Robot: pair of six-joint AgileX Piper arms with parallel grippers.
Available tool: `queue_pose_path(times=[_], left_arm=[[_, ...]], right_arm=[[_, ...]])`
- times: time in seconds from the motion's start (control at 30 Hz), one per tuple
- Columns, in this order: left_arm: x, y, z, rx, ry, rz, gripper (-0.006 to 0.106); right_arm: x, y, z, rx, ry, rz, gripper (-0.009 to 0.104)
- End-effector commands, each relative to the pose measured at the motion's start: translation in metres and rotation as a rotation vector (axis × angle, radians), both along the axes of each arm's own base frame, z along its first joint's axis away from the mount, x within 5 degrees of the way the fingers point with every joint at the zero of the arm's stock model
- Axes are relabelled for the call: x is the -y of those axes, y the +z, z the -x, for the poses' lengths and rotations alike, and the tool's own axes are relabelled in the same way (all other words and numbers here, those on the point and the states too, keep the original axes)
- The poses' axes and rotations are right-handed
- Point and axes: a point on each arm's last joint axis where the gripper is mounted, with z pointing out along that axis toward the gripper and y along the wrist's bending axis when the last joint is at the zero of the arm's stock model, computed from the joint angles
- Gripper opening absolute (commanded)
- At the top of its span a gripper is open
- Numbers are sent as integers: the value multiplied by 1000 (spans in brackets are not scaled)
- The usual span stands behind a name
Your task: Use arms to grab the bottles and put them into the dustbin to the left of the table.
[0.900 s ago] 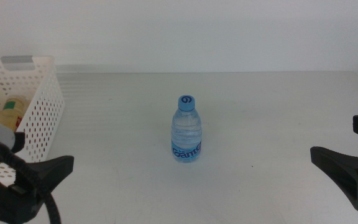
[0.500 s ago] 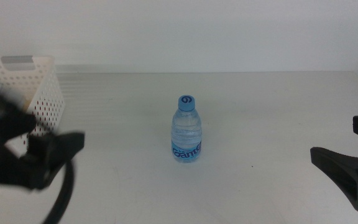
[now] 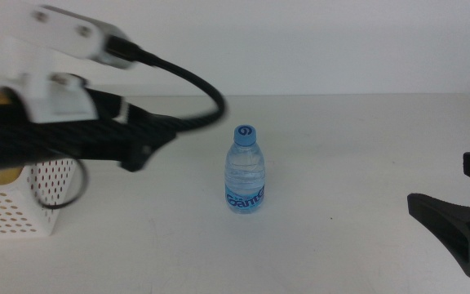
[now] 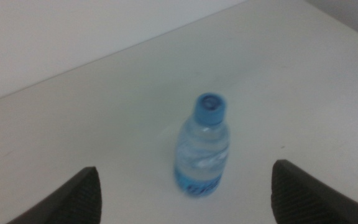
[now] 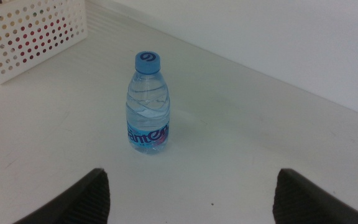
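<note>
Middle view: water bottle [image 3: 245,170] upright mid-table [image 3: 357,155], untouched. Left gripper [image 4: 185,190] reaches in from the left, jaws spread wide, bottle ahead between them. Right gripper [image 5: 188,193] waits at right edge, jaws apart. Dustbin [image 3: 23,204] far left.

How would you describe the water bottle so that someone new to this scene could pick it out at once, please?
Start from the white table, with the perforated white dustbin at its left end. Near the middle, the water bottle stands upright and alone, apart from the left gripper and the right gripper. It is clear, with a blue cap and blue label.
</note>
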Motion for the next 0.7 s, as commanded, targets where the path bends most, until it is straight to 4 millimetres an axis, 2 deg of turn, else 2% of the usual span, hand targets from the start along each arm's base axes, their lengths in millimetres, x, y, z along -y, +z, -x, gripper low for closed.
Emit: queue_pose_path(times=[0.0, 0.17, 0.27, 0.5, 0.67], left_arm=[[8, 9, -7, 94, 12, 61, 90], [28, -13, -13, 77, -6, 70, 90], [35, -17, -12, 101, -34, 35, 90], [35, -18, -12, 87, -9, 74, 89], [38, -43, -2, 165, 87, 81, 89]], right_arm=[[-1, 14, -1, 88, 10, -34, 69], [-1, 14, -1, 88, 10, -34, 69], [-1, 14, -1, 88, 10, -34, 69], [-1, 14, -1, 88, 10, -34, 69], [-1, 14, -1, 88, 10, -34, 69]])
